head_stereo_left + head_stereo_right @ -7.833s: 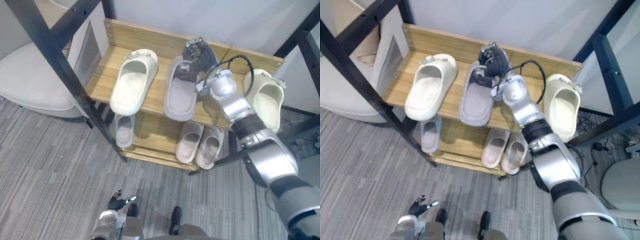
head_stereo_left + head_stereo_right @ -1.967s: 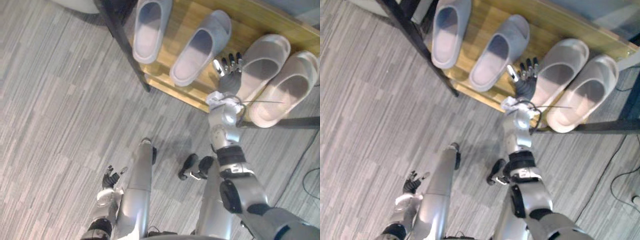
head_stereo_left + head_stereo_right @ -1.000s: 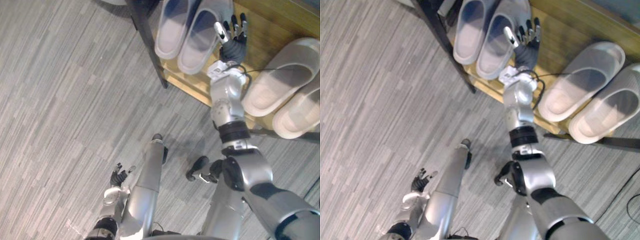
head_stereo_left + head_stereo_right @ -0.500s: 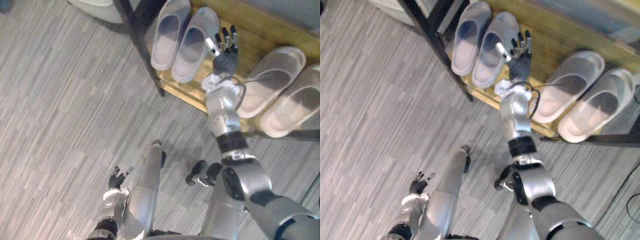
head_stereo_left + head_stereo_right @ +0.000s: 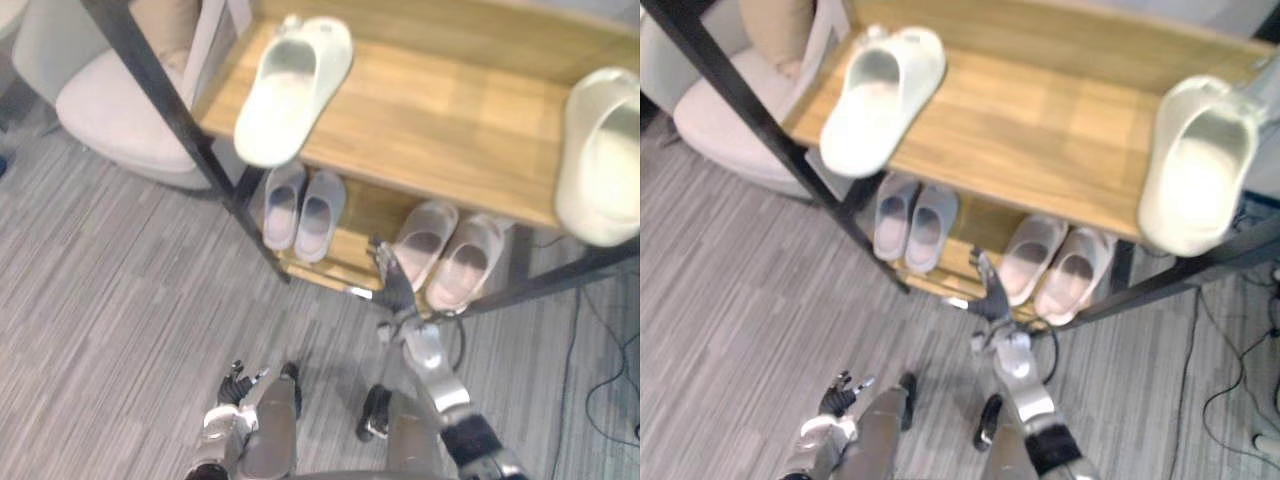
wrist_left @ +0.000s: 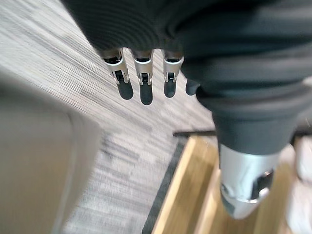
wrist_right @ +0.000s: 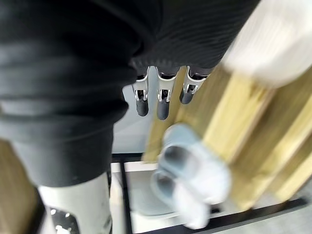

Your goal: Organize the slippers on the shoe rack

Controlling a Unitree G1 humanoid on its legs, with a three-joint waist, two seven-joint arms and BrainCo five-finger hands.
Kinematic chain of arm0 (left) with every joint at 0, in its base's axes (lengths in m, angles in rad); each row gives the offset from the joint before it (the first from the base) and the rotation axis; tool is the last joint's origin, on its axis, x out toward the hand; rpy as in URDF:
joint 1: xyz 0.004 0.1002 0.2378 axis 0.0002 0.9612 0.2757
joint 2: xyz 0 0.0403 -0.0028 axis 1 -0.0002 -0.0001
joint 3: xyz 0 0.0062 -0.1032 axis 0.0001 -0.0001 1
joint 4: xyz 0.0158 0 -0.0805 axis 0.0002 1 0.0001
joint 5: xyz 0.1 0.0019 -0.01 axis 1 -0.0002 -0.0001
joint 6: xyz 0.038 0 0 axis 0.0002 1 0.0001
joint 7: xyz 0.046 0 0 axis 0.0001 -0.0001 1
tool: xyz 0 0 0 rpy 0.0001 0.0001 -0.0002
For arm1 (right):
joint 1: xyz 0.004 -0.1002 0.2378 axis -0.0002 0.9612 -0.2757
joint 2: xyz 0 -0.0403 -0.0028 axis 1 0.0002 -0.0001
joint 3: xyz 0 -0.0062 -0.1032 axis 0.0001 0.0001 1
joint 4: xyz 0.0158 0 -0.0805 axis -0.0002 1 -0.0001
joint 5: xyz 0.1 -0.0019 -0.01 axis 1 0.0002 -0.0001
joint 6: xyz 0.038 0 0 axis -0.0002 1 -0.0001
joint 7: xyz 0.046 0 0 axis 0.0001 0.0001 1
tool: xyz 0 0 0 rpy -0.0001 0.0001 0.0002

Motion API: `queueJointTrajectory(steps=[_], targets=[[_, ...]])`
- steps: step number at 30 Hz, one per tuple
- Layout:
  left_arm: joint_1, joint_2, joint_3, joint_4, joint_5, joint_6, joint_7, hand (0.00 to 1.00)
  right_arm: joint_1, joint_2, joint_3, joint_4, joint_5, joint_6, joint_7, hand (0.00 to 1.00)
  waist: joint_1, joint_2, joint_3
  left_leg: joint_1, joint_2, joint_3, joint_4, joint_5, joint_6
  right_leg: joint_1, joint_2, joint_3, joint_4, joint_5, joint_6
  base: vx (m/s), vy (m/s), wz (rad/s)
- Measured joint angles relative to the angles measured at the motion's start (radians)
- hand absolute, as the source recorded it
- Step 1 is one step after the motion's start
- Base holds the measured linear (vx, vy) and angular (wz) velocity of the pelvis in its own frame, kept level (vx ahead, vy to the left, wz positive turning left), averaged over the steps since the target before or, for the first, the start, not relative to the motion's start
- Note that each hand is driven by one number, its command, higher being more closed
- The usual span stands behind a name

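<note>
You face a wooden shoe rack [image 5: 450, 120] on grey striped carpet [image 5: 120, 300]. Cream slippers [image 5: 293, 88] lie well apart on its top shelf, with a grey pair [image 5: 302, 208] and a beige pair [image 5: 445, 255] below. Your right hand [image 5: 392, 288] and left hand [image 5: 235, 385], both before it, are empty with fingers straight.

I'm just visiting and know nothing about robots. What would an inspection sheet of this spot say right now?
surface: wooden shoe rack, middle of the top shelf bare.
job's things: left cream slipper and right cream slipper far apart on the top shelf, both overhanging its front; grey pair and beige pair each side by side on the lower shelf.
clutter: nothing seen.
hands: right hand open, empty, before the lower shelf; left hand open, empty, low over the floor.
cables: dark cable on the floor right of the rack.
surroundings: grey carpet, pale cushioned seat, black frame post.
</note>
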Motion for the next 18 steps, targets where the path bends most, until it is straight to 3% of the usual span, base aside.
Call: queueJointTrajectory(steps=[2,8,15,18], targets=[[0.016,0.000,-0.029,0.025,0.009,0.002,-0.004,0.00,0.060,0.006,-0.020,0.106,-0.021,0.005,0.010,0.00,-0.023,-0.001,-0.040,0.075,-0.001,0.014,-0.091,0.033,0.001,0.055,0.013,0.004,-0.072,0.028,0.009,0.07,0.042,-0.16],[0.031,-0.004,-0.118,0.050,0.051,0.005,-0.004,0.00,0.097,0.013,-0.087,0.419,-0.015,0.033,0.039,0.00,-0.046,0.023,-0.077,0.195,0.018,0.048,-0.252,0.104,0.002,0.151,0.065,0.030,-0.240,0.121,0.014,0.04,0.040,-0.22],[0.034,0.003,-0.227,0.050,0.108,0.014,-0.002,0.00,0.085,0.007,-0.157,0.609,0.071,0.034,0.054,0.00,-0.067,0.039,-0.096,0.273,0.020,0.062,-0.329,0.146,0.011,0.216,0.094,0.060,-0.339,0.185,0.016,-0.06,0.026,-0.12],[0.024,0.011,-0.345,0.045,0.137,0.015,-0.001,0.00,0.084,0.003,-0.175,0.631,0.123,0.033,0.055,0.00,-0.072,0.052,-0.107,0.288,0.023,0.074,-0.350,0.155,0.016,0.239,0.105,0.070,-0.379,0.216,0.018,-0.06,0.019,-0.12]])
